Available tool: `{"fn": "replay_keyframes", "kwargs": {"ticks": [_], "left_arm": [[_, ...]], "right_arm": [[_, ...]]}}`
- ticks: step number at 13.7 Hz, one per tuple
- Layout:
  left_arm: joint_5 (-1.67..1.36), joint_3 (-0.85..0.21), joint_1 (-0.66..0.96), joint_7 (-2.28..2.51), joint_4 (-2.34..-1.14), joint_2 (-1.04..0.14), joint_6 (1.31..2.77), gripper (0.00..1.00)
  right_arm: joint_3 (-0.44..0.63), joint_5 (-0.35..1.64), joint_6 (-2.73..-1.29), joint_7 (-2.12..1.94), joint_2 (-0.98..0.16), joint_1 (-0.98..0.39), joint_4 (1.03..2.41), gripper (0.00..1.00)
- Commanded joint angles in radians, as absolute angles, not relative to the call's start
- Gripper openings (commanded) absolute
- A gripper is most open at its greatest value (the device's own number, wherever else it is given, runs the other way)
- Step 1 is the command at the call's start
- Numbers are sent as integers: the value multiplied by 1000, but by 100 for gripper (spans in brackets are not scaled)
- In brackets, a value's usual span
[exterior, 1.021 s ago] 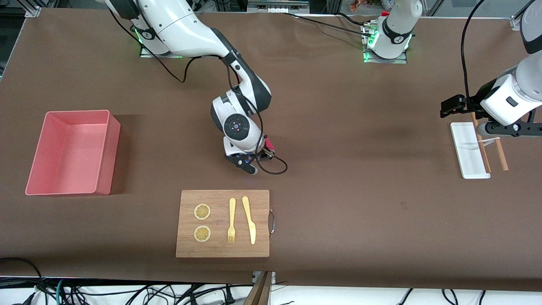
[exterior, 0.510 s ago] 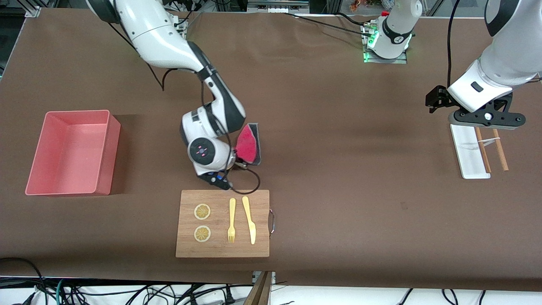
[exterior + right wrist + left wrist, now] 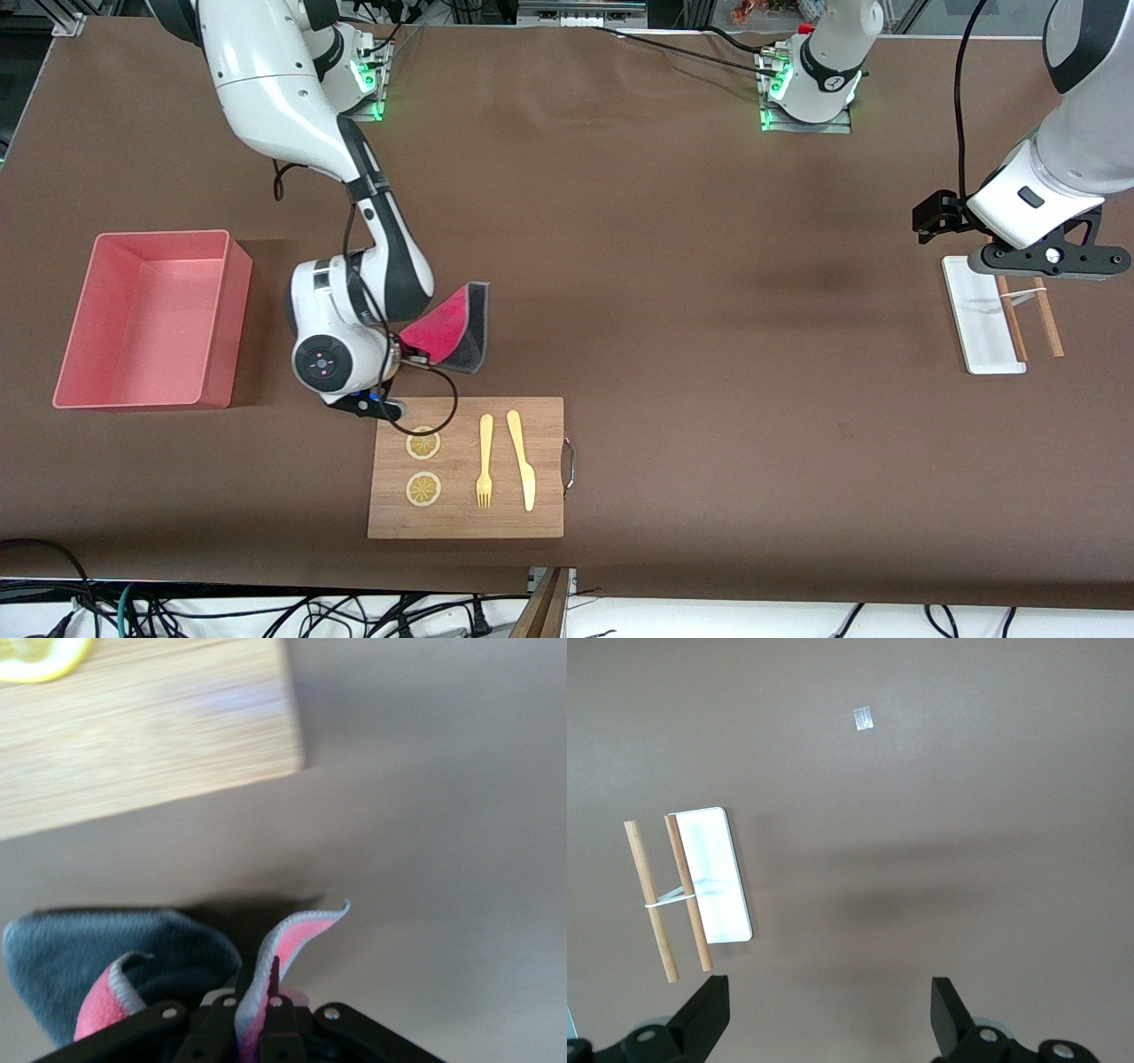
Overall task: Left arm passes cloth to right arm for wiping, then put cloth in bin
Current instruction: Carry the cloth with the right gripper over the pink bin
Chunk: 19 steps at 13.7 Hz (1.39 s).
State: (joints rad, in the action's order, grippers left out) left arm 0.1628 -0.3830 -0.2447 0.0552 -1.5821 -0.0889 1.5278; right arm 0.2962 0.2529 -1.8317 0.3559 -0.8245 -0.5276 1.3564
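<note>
Right gripper (image 3: 257,1014): pinching cloth (image 3: 447,326); fingertips largely hidden. Left gripper (image 3: 828,1014): spread, apparently empty, tips in view.

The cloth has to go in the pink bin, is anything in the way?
Nothing visible. The right pincer holds the cloth up over bare table, and only bare table lies between it and the bin. The cutting board lies nearer the camera.
</note>
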Motion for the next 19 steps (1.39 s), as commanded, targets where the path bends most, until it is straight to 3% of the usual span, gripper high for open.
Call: {"fn": "replay_keyframes", "kwargs": {"ticks": [1, 6, 11, 15, 19], "left_arm": [[153, -390, -259, 57, -1554, -104, 1516, 100], [153, -390, -261, 57, -1554, -106, 1516, 100], [140, -390, -261, 71, -1552, -106, 1516, 100], [130, -388, -262, 71, -1551, -106, 1516, 100], [120, -388, -265, 71, -1545, -106, 1516, 100]], "right_arm": [[366, 247, -1754, 223, -784, -534, 1370, 0], [478, 249, -1596, 82, -666, -534, 1364, 0], [731, 249, -1376, -260, -589, -526, 1347, 0], [883, 241, -1341, -544, -594, -491, 1333, 0], [884, 238, -1385, -716, -649, -379, 1335, 0]]}}
